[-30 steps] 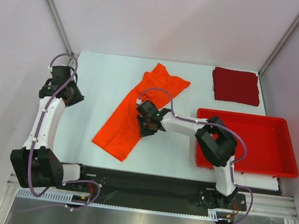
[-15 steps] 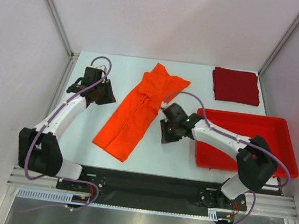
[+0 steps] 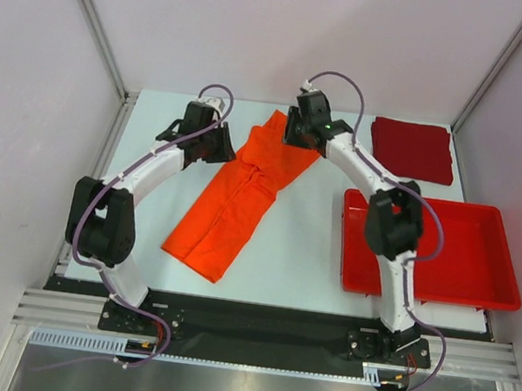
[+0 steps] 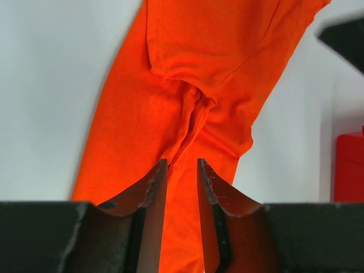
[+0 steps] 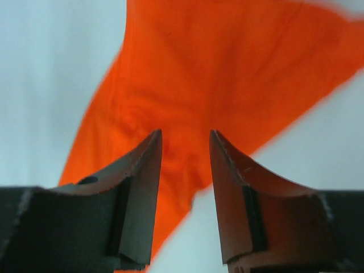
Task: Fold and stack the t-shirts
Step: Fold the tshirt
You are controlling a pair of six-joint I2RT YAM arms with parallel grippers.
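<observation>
Orange cloth takes up the middle of the white worktop (image 3: pixel 302 247): the orange shirt (image 3: pixel 242 193) is laid out flat in a long, narrow strip that runs on a slant from the far centre towards the near left. Its far end is wider and creased, and a ridge of bunched cloth is seen along its middle. The dark red shirt (image 3: pixel 412 150) is found in the far right corner, folded into a neat square, well apart from the orange one. A red plastic tray (image 3: pixel 471 253) is set on the right side of the worktop, nearer than the folded square, and the right arm is stretched across its left end.

The left gripper (image 3: pixel 218 145) is held at the left edge of the orange shirt's far half. In the left wrist view the left gripper (image 4: pixel 182 165) is seen with its jaws parted by a narrow slot; nothing is caught in it, and the cloth's ridge is seen beyond. The right gripper (image 3: pixel 299 129) is placed over the shirt's far end. In the right wrist view the right gripper (image 5: pixel 185 133) is shown with its jaws spread wider and nothing between them, blurred orange cloth lying beneath. A small green light (image 3: pixel 325 125) is lit on the right arm's wrist, and purple cables (image 3: pixel 340 80) are looped above both wrists.
</observation>
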